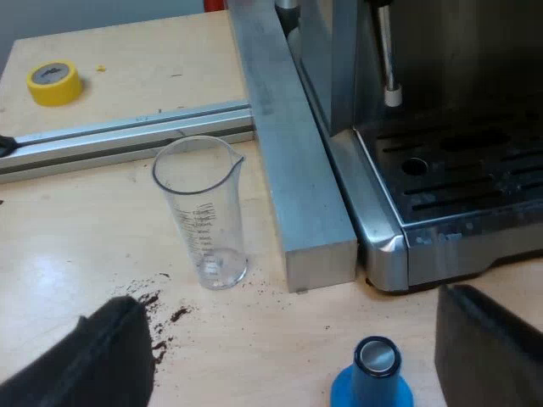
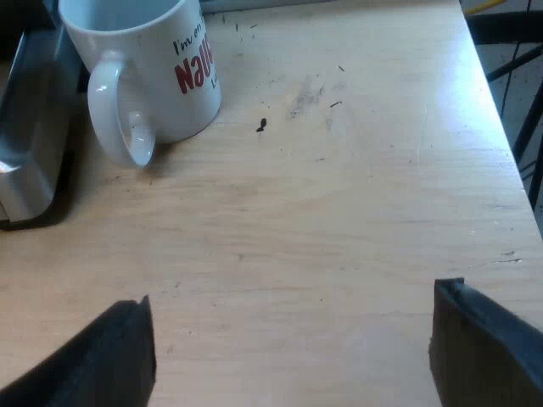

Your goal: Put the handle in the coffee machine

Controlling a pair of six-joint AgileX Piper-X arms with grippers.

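Pale wood bench (image 1: 76, 246), lit evenly and softly, with faint scratches and smudges. Bears a thick aluminium bar (image 1: 297, 161) meeting a flatter aluminium rail (image 1: 127, 136) at a right angle. Beyond the rail, a yellow tape roll (image 1: 54, 82) lying flat near the bench's edge, under a grey wall (image 1: 93, 13). Dark grounds (image 1: 161, 314) scattered on the wood. Elsewhere, a small dark speck (image 2: 261, 125) and thin scuffs. Past another edge, grey floor (image 2: 512, 95) crossed by black frame bars (image 2: 509, 30).

Espresso machine (image 1: 383, 231) brushed metal; measuring glass (image 1: 208, 222) clear, smooth; mug (image 2: 161, 80) glossy ceramic; table (image 2: 339, 237) pale matt wood.
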